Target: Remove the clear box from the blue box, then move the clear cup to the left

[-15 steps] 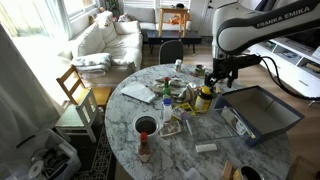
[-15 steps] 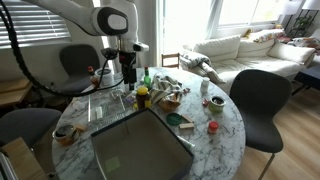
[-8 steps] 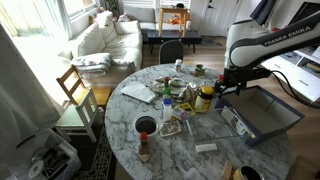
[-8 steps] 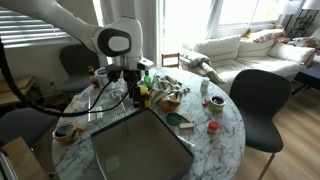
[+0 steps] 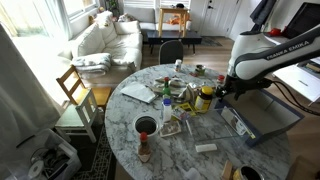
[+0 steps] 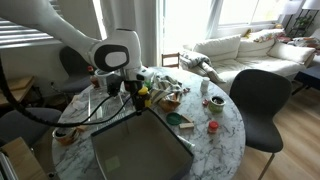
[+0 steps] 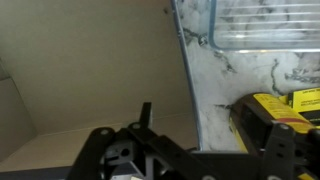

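End effector (image 5: 222,93) hangs open and empty at the blue box (image 5: 268,128) edge, likely about to grip the rim.

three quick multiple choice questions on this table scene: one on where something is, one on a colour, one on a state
1. Where is the gripper?
A. at the rim of the blue box, beside the jar
B. raised high, away from everything
C. down at floor level

2. What colour is the jar's lid?
A. red
B. yellow
C. white

3. How does the blue box sit?
A. shut under a lid
B. tipped on its side
C. flat on the table, open on top

Answers:
1 A: in both exterior views the arm ends at the box's corner next to the jar.
2 B: the lid shows yellow.
3 C: the box's inside is visible from above.
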